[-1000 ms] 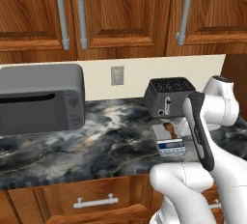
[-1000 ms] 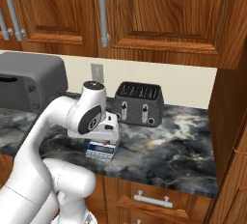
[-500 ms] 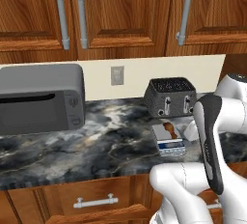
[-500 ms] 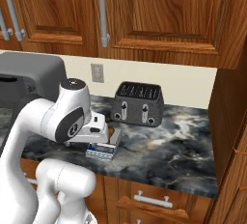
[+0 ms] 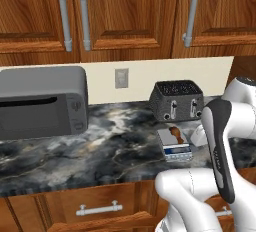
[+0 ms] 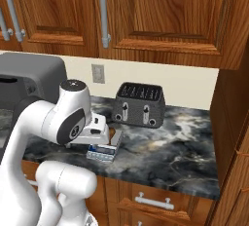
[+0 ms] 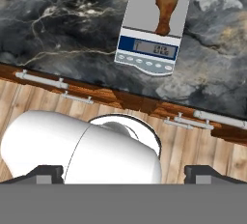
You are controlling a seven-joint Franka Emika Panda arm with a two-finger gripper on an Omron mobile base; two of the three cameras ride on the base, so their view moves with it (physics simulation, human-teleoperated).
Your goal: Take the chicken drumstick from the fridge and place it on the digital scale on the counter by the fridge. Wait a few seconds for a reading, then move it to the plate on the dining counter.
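- Chicken drumstick point(image 7: 165, 7) lies on the digital scale point(image 7: 153, 27), thick end away from the display.
- Scale sits on the marbled counter point(image 5: 100, 151), just in front of the toaster point(image 5: 177, 100).
- Hand point(image 7: 123, 172) hangs above with jaws wide apart, holding nothing.

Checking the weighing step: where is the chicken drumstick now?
The chicken drumstick lies on the digital scale, on the marbled counter just in front of the toaster.

Wood wall cabinets point(image 5: 130, 11) above marbled tabletop point(image 5: 100, 151), cream backsplash with outlet point(image 5: 120, 78), wood floor point(image 7: 193, 146).
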